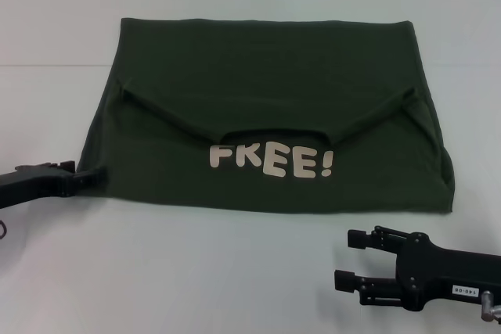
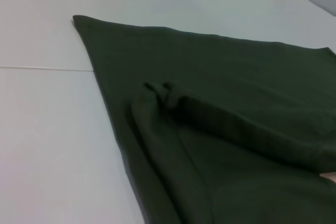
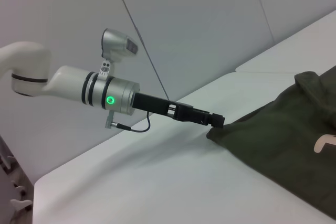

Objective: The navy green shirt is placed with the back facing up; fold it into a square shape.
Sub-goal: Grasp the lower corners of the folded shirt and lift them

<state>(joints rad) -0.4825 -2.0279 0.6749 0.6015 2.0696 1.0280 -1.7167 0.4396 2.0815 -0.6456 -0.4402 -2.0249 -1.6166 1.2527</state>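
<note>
Left gripper mine, clamped on near-left corner of navy green shirt, ready to carry fold across. Shirt lies flat on tabletop, top folded over, lettering up. Right gripper parked near, fingers apart, empty.

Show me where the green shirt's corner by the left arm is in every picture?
Head view: that near corner of the navy green shirt meets the left tool.
Left wrist view: cannot tell; only shirt cloth and table show.
Right wrist view: the corner lies at the left tool's tip.
Shared landmark: the white table.
</note>
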